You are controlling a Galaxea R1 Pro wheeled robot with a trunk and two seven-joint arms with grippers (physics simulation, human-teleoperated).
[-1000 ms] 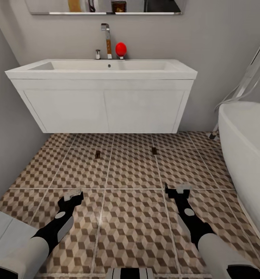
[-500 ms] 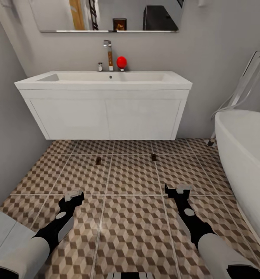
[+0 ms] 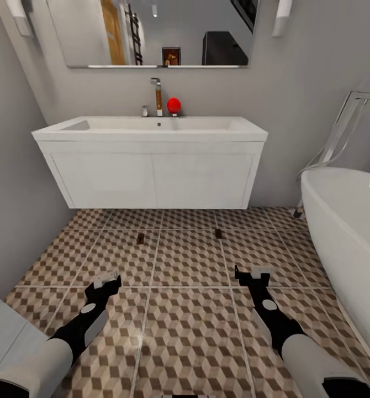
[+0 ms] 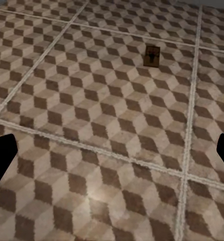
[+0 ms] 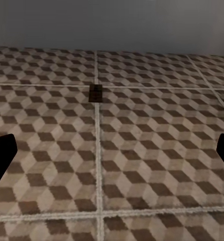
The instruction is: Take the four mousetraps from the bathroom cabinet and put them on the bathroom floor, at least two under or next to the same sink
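Two mousetraps lie flat on the cube-patterned bathroom floor (image 3: 190, 309) in front of the white sink vanity (image 3: 152, 166): one mousetrap (image 3: 141, 239) on the left and another mousetrap (image 3: 218, 234) on the right. The left wrist view has the first mousetrap (image 4: 151, 55) ahead of the fingers, and the right wrist view has the other mousetrap (image 5: 95, 93). My left gripper (image 3: 106, 281) and right gripper (image 3: 251, 272) hover low over the tiles, well short of the traps. Both are open and hold nothing. The cabinet is in view.
A white bathtub (image 3: 345, 243) fills the right side, with a chrome pipe (image 3: 334, 138) against the wall. A grey wall (image 3: 14, 210) bounds the left, and a white fixture edge (image 3: 3, 331) sits at lower left. A red ball (image 3: 174, 105) and faucet (image 3: 157, 97) stand on the sink.
The head view has tilted up and drawn back, so the sink and mirror sit lower and smaller. The traps lie where they were and both arms hold the same pose.
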